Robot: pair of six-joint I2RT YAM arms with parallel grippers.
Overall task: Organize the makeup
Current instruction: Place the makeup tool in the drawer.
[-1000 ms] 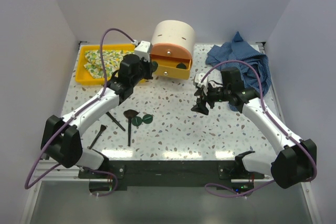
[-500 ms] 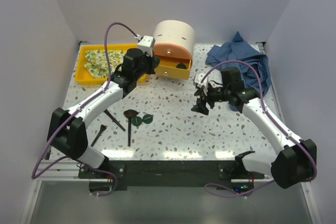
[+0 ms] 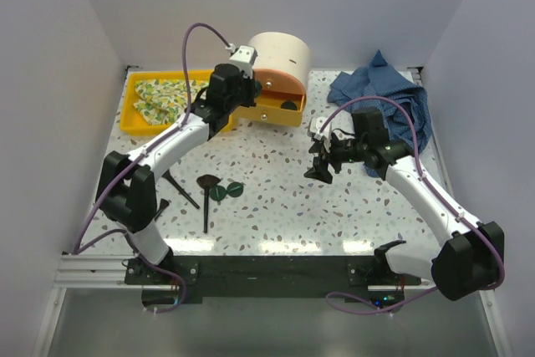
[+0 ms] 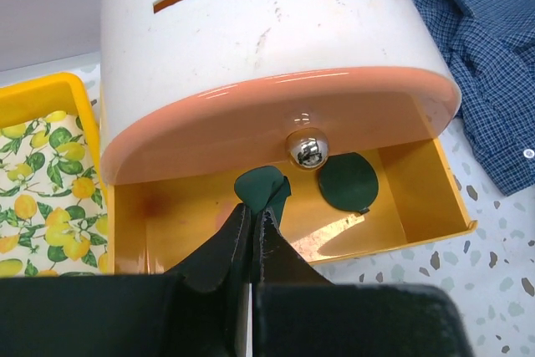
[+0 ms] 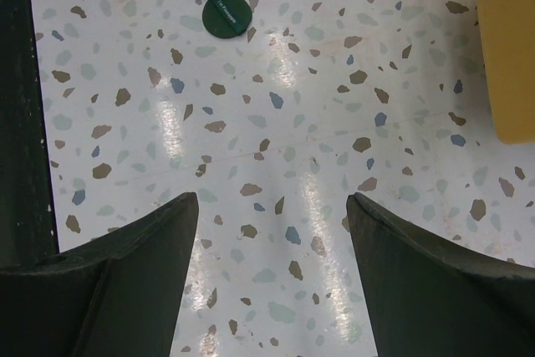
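Jaws of the left gripper (image 4: 255, 216): pressed together, pinching the lower edge of a dark green disc (image 4: 261, 186). The disc is tilted over the open yellow drawer (image 4: 418, 206) of a white and orange round-topped organizer (image 4: 251, 31), just below the chrome knob (image 4: 307, 148).

Second disc (image 4: 347, 181): same dark green, round and thin, lying on the drawer floor to the right of the held one, apart from it.

Jaws of the right gripper (image 5: 272, 200): spread wide, nothing between them, hanging over the terrazzo table (image 5: 276, 106).

Two more green discs (image 3: 236, 189): flat on the table in front of the left arm, side by side and touching.

Fan-headed brush (image 3: 206, 205): dark, thin handle, lying just left of those discs, head toward the organizer.

Plain brush (image 3: 184, 193): dark, thin, lying left of the fan-headed one; another beside it is partly hidden by the left arm.

Yellow tray (image 3: 131, 120): far left, holding a lemon-patterned cloth (image 3: 163, 94).

Blue checked cloth (image 3: 384, 89): crumpled, far right.
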